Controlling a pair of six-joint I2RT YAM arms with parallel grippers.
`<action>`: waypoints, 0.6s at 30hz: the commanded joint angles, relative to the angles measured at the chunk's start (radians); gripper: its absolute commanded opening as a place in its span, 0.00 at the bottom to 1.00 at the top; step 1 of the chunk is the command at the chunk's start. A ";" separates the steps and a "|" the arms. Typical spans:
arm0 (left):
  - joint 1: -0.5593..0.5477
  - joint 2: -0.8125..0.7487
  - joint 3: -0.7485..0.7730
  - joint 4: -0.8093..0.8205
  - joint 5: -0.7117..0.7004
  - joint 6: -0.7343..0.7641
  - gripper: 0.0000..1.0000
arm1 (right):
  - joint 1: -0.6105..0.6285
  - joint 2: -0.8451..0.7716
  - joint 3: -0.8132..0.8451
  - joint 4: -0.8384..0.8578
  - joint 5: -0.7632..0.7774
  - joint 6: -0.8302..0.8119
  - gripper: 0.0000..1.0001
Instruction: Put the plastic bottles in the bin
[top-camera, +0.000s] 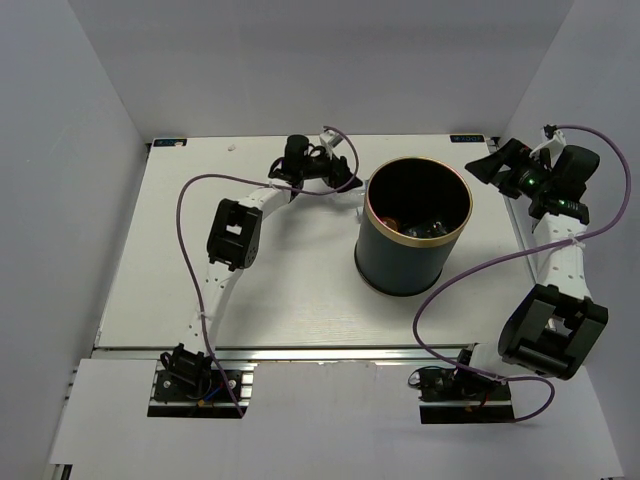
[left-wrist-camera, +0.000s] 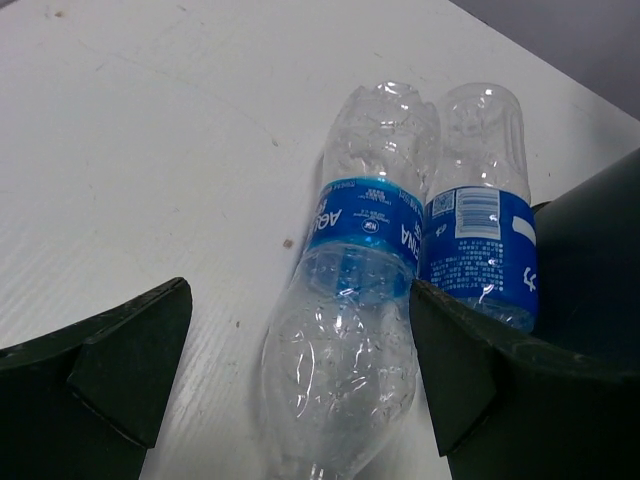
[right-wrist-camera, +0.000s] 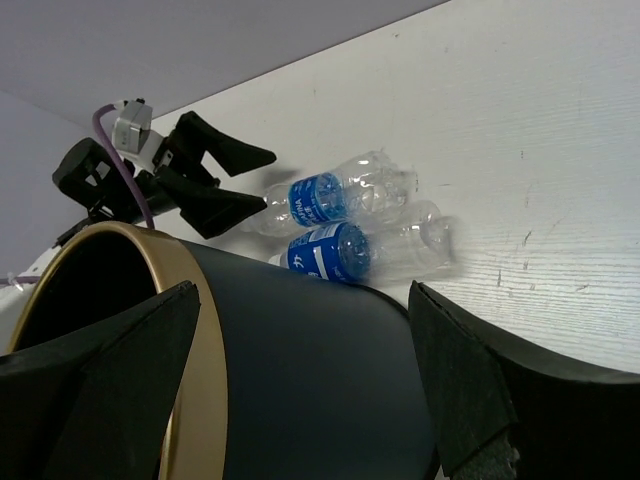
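Two clear plastic bottles with blue labels lie side by side on the table behind the black bin (top-camera: 410, 262) with its gold rim. In the left wrist view my left gripper (left-wrist-camera: 300, 300) is open, its fingers on either side of the nearer bottle (left-wrist-camera: 345, 330). The second bottle (left-wrist-camera: 478, 225) lies against the bin's wall (left-wrist-camera: 590, 270). The right wrist view shows both bottles (right-wrist-camera: 335, 195) (right-wrist-camera: 350, 250) and the left gripper (right-wrist-camera: 235, 180) at them. My right gripper (top-camera: 492, 166) is open and empty, beside the bin's right rim. An orange item (top-camera: 388, 221) and a dark item (top-camera: 428, 231) lie inside the bin.
White walls close in the table at the back and both sides. Purple cables loop from both arms over the table, one (top-camera: 440, 290) just in front of the bin. The left arm (top-camera: 232, 232) stretches across the table's left half.
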 joint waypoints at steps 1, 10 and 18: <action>-0.018 -0.002 0.005 0.051 0.050 0.004 0.98 | -0.005 0.000 0.005 0.031 -0.034 0.003 0.89; -0.022 -0.013 -0.034 0.024 0.117 0.010 0.98 | -0.005 0.000 -0.018 0.038 -0.018 0.000 0.89; -0.022 -0.068 -0.126 -0.071 -0.012 0.093 0.94 | -0.005 0.003 -0.035 0.047 -0.006 0.006 0.89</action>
